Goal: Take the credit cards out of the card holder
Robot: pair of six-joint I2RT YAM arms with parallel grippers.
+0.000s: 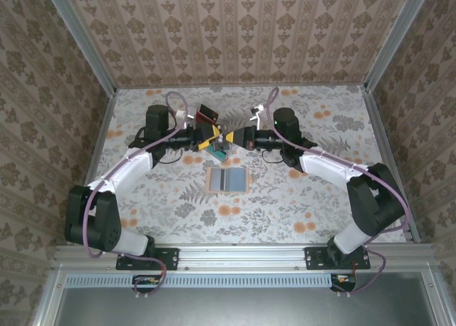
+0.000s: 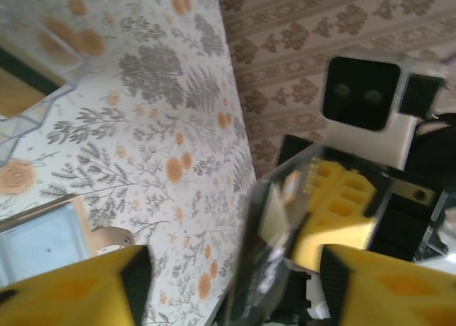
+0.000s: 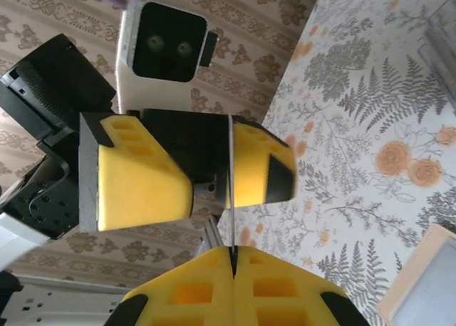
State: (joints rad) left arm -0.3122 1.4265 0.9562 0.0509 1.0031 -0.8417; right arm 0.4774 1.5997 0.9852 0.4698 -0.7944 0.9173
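While right claw pinches card, floral table, wallpapered walls

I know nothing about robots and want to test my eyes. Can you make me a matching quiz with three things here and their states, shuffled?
Things:
1. card holder
2. left gripper
3. right gripper

States:
A. shut on a card
B. lying open on the table
C. fingers apart, gripping nothing

Pairs: 1-B, 2-C, 3-A
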